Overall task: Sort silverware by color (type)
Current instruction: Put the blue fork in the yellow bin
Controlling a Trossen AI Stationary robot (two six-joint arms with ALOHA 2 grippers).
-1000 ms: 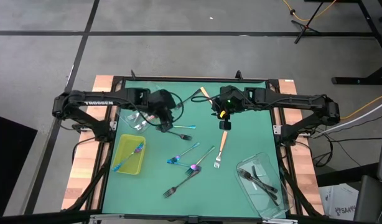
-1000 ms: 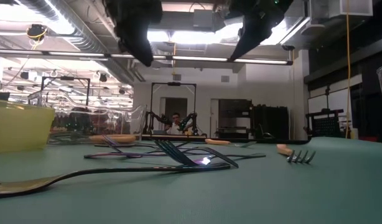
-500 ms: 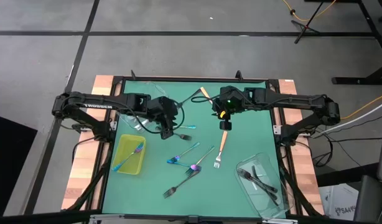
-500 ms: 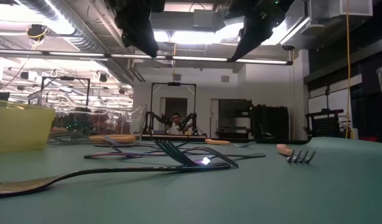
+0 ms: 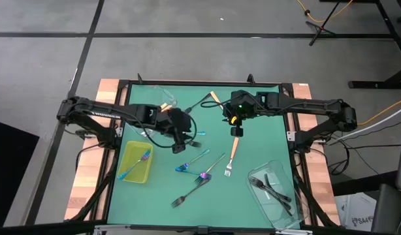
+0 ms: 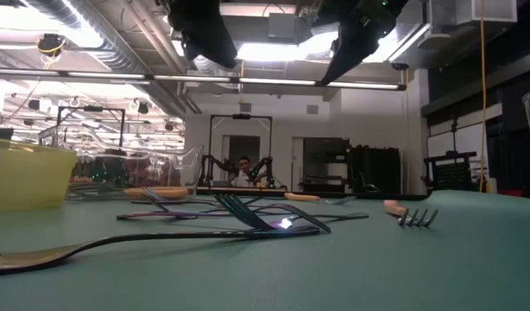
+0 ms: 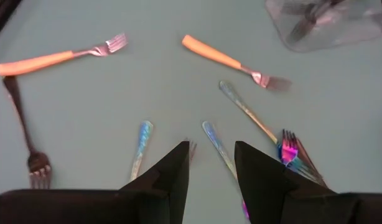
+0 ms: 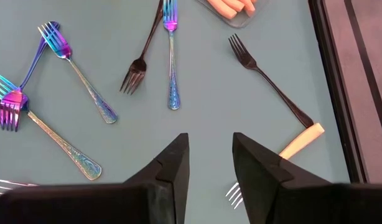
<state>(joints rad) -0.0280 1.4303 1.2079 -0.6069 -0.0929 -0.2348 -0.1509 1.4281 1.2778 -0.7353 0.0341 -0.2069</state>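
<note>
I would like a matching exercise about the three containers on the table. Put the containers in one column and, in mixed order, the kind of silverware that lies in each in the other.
Containers:
1. yellow-green tray
2. clear tub near the right arm
3. clear tub at the far edge, on the left arm's side

Contents:
A. orange handles
B. iridescent fork
C. dark forks

Pairs: 1-B, 2-C, 3-A

Green table (image 5: 253,134), scattered forks (image 5: 200,166), yellow-green tray (image 5: 136,162), clear tubs (image 5: 277,191)
</note>
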